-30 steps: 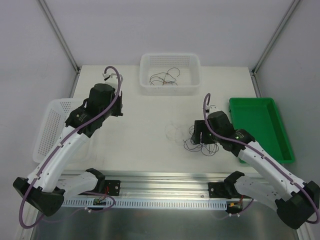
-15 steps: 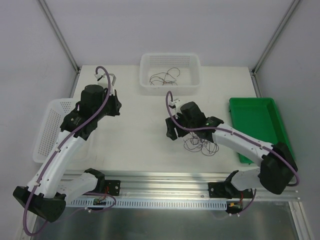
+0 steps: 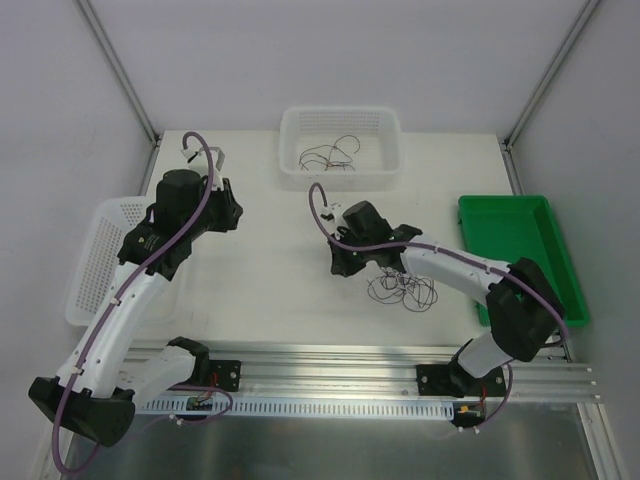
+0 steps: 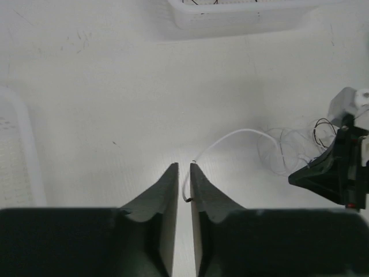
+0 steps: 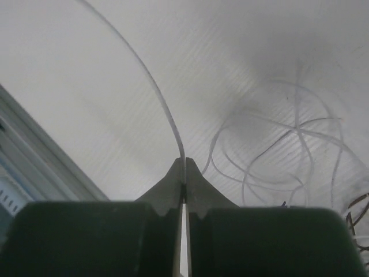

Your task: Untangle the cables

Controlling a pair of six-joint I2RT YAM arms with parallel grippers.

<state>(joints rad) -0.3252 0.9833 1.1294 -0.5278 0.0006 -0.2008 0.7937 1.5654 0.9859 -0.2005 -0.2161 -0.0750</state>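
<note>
The cables lie as a small dark and white tangle (image 3: 402, 290) on the table right of centre. From it a white cable (image 4: 230, 135) arcs leftward over the table. My right gripper (image 5: 184, 160) is shut on this white cable (image 5: 155, 92), just left of the tangle (image 5: 277, 156). In the top view the right gripper (image 3: 336, 264) is low over the table. My left gripper (image 4: 184, 165) stands narrowly open. The white cable's free end sits loose in the gap, against the right finger. The left gripper (image 3: 232, 208) is left of centre.
A white basket (image 3: 340, 178) at the back holds more thin dark wires. A green tray (image 3: 520, 255) lies at the right edge. Another white basket (image 3: 95, 260) sits at the left under my left arm. A metal rail runs along the near edge.
My right arm swung left, from over the tangle to its left side, and its jaws shut on the white cable. The left jaws parted slightly.
</note>
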